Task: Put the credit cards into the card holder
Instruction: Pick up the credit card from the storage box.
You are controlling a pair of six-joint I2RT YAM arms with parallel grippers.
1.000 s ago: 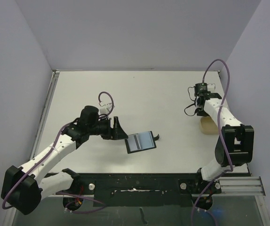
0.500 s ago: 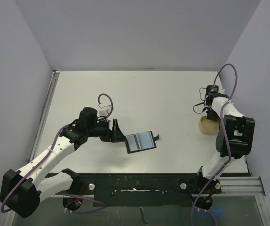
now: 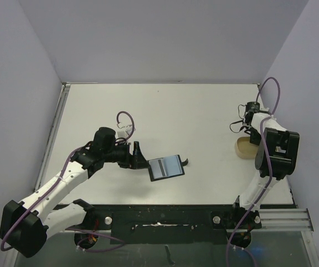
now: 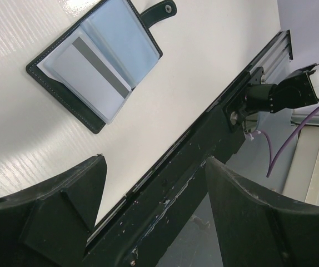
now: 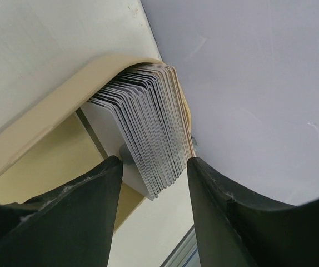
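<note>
— Where do we see the card holder (image 3: pixel 167 167)?
— Open on the table (image 3: pixel 193 111), toward 6 o'clock, a striped card (image 4: pixel 90 75) inside. Our left end effector (image 3: pixel 140 156) hangs released at its 9 o'clock.
— And our right end effector (image 5: pixel 155 164)?
— It straddles the credit cards (image 5: pixel 148 122) in the tan tray (image 5: pixel 48 105) at 3 o'clock. It is not clenched.

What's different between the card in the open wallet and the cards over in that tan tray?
The card in the wallet lies flat and alone on the open wallet, while the cards in the tray stand on edge, leaning, packed tight in the tray. The card in the wallet shows its whole face. The cards in the tray show mostly their edges. Both are thin, pale grey cards.
</note>
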